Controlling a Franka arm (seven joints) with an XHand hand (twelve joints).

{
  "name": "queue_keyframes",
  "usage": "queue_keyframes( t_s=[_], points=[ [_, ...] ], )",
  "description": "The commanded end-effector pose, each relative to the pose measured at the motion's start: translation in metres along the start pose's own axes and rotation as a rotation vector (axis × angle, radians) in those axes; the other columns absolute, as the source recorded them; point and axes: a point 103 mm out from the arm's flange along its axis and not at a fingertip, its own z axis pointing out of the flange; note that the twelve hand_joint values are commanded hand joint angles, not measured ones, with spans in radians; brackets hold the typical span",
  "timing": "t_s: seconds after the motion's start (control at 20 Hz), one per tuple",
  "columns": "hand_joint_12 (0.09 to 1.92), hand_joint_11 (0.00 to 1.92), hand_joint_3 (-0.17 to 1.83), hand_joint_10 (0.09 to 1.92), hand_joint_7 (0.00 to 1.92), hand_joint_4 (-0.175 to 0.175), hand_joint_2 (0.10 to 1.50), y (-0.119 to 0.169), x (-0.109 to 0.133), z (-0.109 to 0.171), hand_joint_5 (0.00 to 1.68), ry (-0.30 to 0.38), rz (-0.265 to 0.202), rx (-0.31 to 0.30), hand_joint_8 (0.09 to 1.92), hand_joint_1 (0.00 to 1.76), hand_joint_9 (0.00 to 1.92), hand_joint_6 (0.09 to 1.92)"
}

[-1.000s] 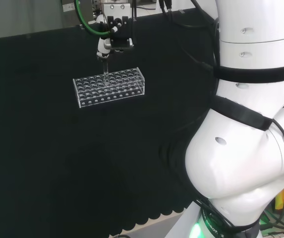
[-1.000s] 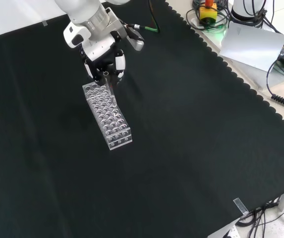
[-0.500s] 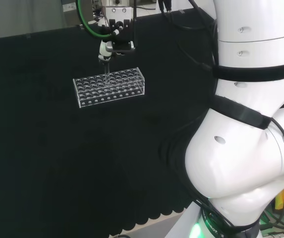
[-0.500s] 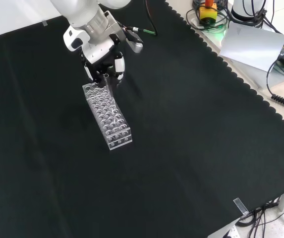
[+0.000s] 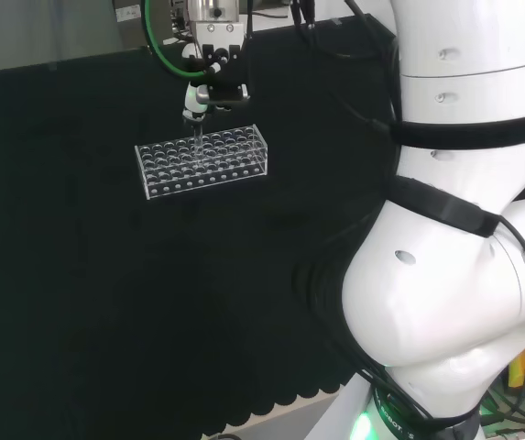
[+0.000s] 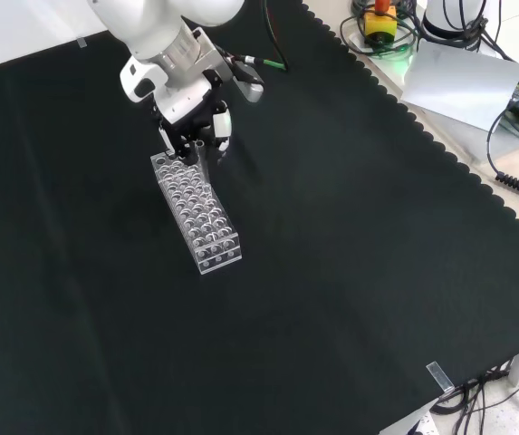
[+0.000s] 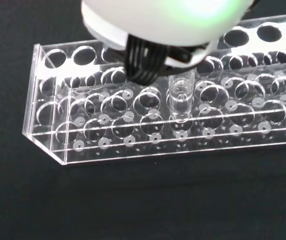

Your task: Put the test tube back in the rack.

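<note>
Upper left of the head view — the hand [image 5: 209, 87] is pinching the test tube [image 7: 181, 97], which is sitting in a rack [image 5: 202, 159] hole. Insertion step imo; next it's needing to let go w/o tilting it.

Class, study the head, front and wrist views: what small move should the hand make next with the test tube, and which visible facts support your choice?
Probably lower it a little more, straight down. The hand holds the test tube upright above the rack, at its far end in the front view. In the wrist view the tube's lower end is in a hole, with most of its length above the rack, so it looks not yet seated.
</note>
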Motion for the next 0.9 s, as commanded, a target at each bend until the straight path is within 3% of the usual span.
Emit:
queue_keyframes(
  t_s=[0.05,0.9],
  points=[
    [0.9,1.38,0.64,0.82,1.81,-0.175,0.62,0.007,0.008,0.004,1.44,-0.002,-0.008,0.003,0.3,1.24,1.72,0.33],
    [0.91,1.38,0.64,0.82,1.81,-0.175,0.62,0.014,0.006,0.035,1.44,0.014,-0.005,0.064,0.3,1.24,1.72,0.33]
  ],
)
